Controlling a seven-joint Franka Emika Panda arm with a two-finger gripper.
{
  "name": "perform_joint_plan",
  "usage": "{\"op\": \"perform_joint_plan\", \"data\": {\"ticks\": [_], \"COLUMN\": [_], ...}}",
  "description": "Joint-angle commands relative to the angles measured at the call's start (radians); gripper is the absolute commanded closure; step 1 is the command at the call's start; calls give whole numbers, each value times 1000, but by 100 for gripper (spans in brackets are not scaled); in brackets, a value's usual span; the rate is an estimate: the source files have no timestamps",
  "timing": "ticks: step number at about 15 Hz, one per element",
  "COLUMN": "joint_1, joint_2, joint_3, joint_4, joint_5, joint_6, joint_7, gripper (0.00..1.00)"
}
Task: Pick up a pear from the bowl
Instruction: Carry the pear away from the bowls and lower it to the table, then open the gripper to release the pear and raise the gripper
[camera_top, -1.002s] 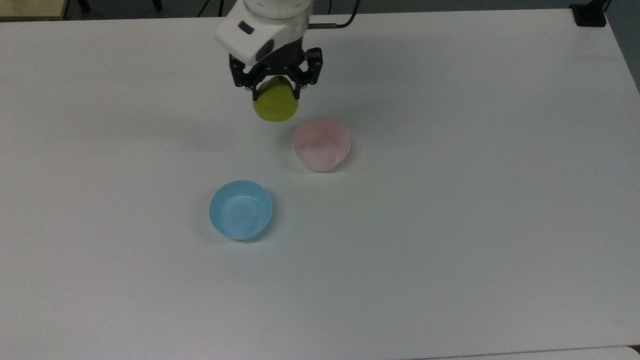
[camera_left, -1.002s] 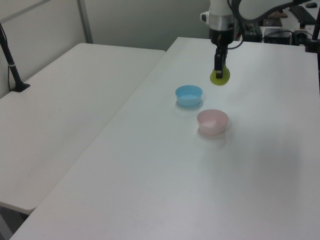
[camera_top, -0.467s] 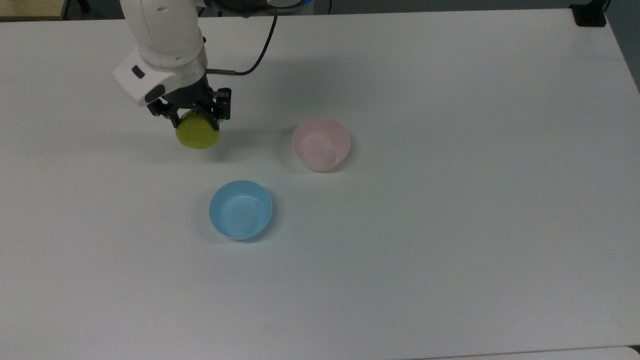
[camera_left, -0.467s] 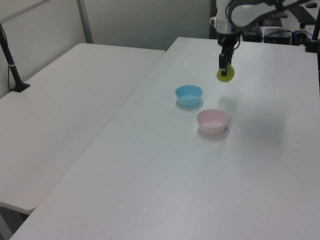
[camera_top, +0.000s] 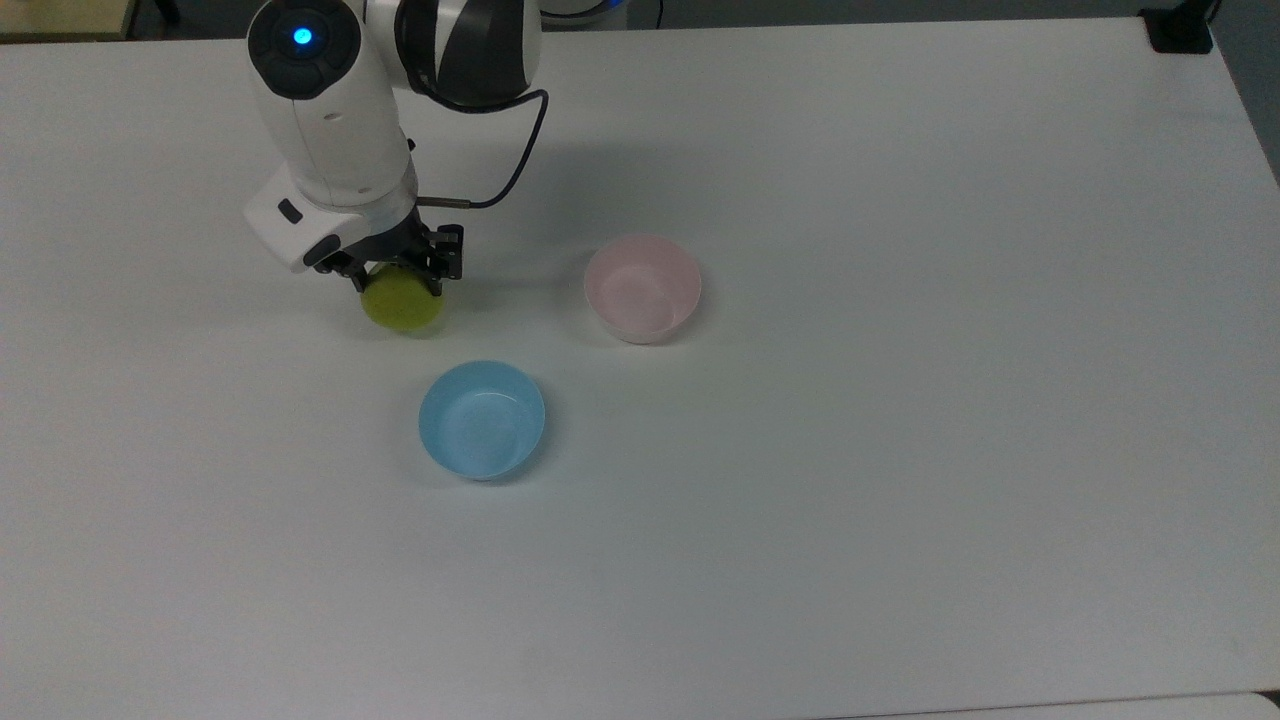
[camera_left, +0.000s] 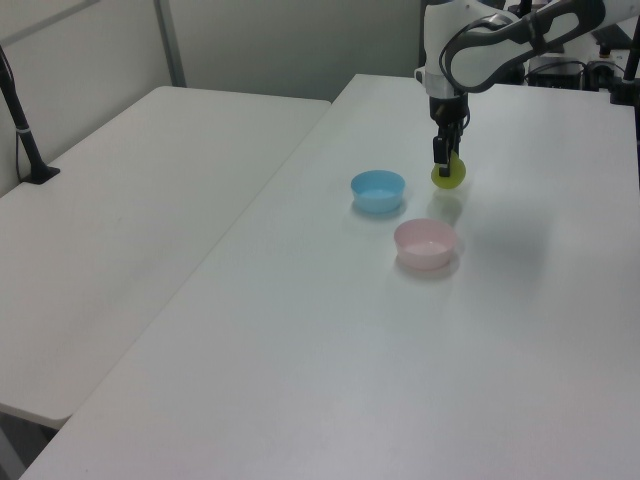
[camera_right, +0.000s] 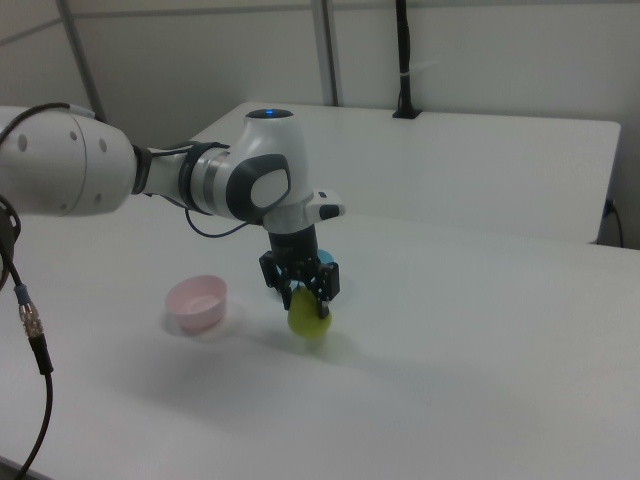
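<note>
Even, diffuse light from overhead, fairly bright, with a cool grey cast on the bench. Shadows are soft and faint: a pale one beneath the pear, another beside the bowl. No glare; slight overall softness

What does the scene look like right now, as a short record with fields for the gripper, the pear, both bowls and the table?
gripper: shut on the pear, low over the table
pear: yellow-green, held, outside both bowls, at the top view's left of the pink bowl
pink bowl: upright, nothing in it
blue bowl: upright, nothing in it, apart from the pink bowl
table: white, carries both bowls
</note>
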Motion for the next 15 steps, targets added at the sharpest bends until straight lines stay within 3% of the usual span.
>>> {"op": "perform_joint_plan", "data": {"ticks": [1,4,9,12,15], "joint_1": [2,2,8,16,73], "joint_2": [-15,-17,-89,-150,-196], "joint_3": [0,0,0,12,14], "joint_4": [-44,-50,-41,2,52], "joint_5": [-12,-16,-29,-23,-15], "joint_6": [56,54,22,-79,-174], "joint_7": [-14,-12,0,1,62], "gripper": [34,0,0,0,0]}}
